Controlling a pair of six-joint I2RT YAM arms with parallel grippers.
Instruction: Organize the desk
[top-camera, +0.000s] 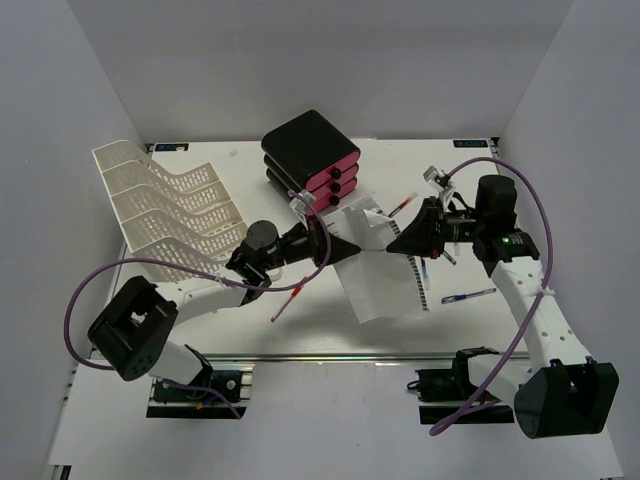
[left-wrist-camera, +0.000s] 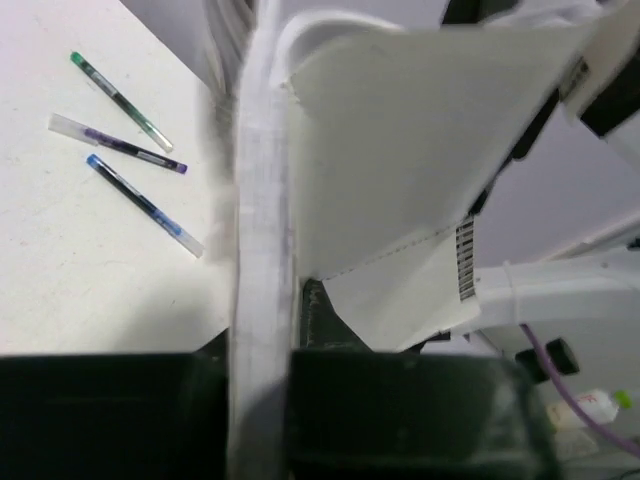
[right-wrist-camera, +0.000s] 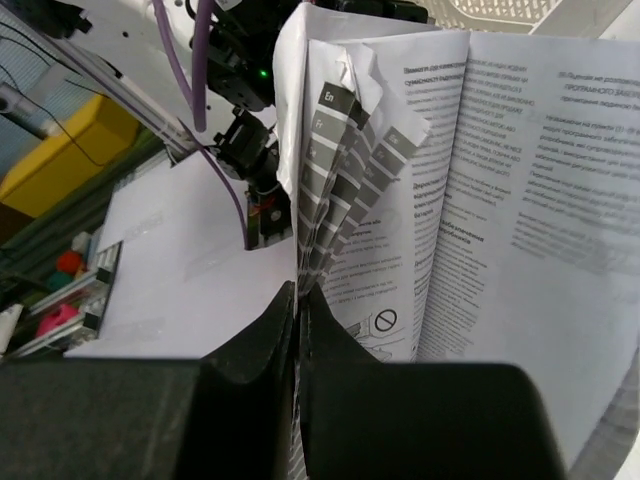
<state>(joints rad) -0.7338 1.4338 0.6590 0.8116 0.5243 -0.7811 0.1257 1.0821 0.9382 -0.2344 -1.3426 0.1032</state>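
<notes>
Table (top-camera: 215, 160), white, flat and smooth with a metal rail (top-camera: 350, 357) along its near edge, spreads between plain grey walls ahead of the two arm bases, and a thin printed paper leaflet (top-camera: 385, 285) lies draped near its middle. Far left of the leaflet stands a white mesh tray (top-camera: 165, 200) of stepped, slotted tiers. Just left of the leaflet a slim red pen (top-camera: 288, 300) lies on the table. The left end effector (top-camera: 345, 250) meets the leaflet's left edge, its dark fingers clamped on a folded strip of paper. Behind the leaflet's left side sits a boxy black drawer unit (top-camera: 310, 150) with glossy pink fronts and rounded corners. The right end effector (top-camera: 393, 243), fingers pressed together, pinches the leaflet's right edge, where the pages fan out to show grey stepped tabs and dense small print. Right of the leaflet lies a blue pen (top-camera: 468, 296).
</notes>
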